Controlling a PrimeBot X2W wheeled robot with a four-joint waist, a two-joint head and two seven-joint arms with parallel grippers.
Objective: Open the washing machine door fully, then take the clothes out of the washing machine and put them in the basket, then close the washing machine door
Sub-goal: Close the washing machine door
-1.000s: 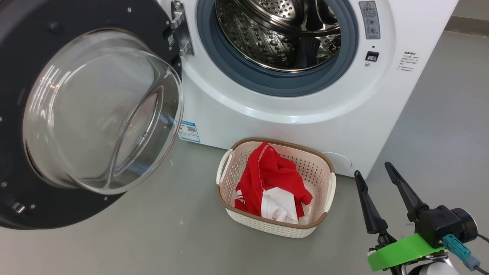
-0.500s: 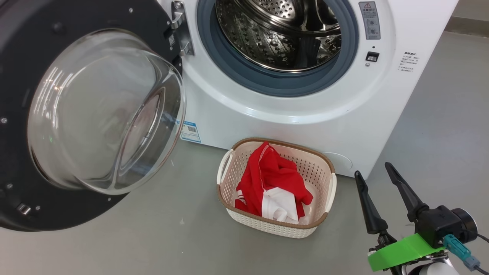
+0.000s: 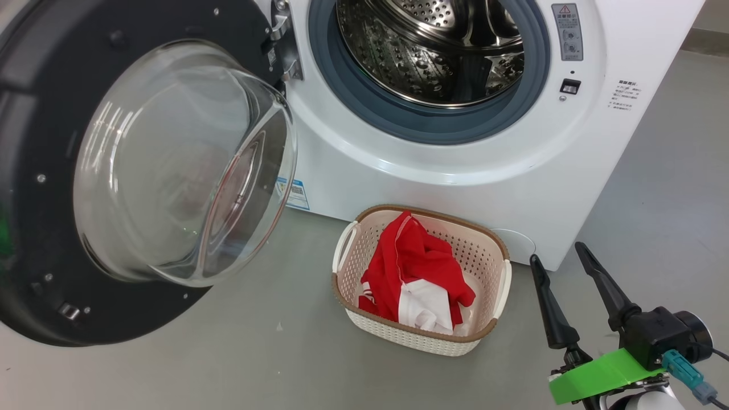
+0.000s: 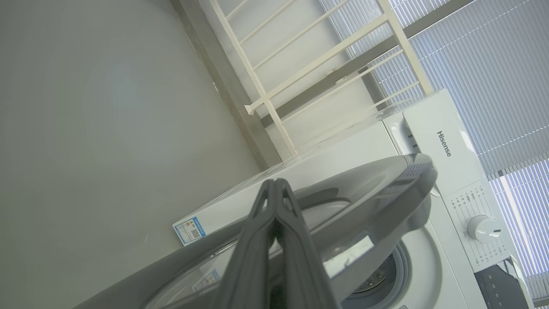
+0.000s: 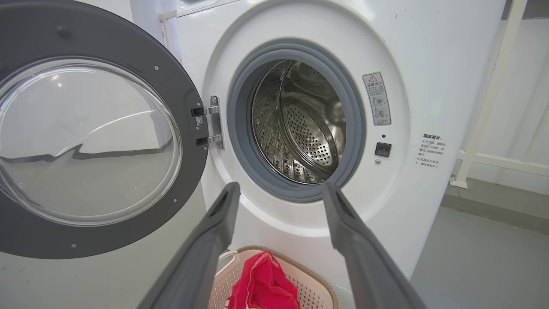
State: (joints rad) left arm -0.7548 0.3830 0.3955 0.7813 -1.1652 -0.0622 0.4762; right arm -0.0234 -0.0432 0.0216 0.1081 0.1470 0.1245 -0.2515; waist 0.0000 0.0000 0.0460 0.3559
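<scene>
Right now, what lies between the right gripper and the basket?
In the head view, a bare strip of grey floor lies between the right gripper and the basket.

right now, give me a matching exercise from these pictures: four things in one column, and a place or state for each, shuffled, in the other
Things:
1 door
2 clothes
3 drum
4 right gripper

Places or states:
a in the basket
b bare steel, nothing seen inside
c swung open
d fingers apart, holding nothing

Pairs: 1-c, 2-a, 3-b, 4-d
</scene>
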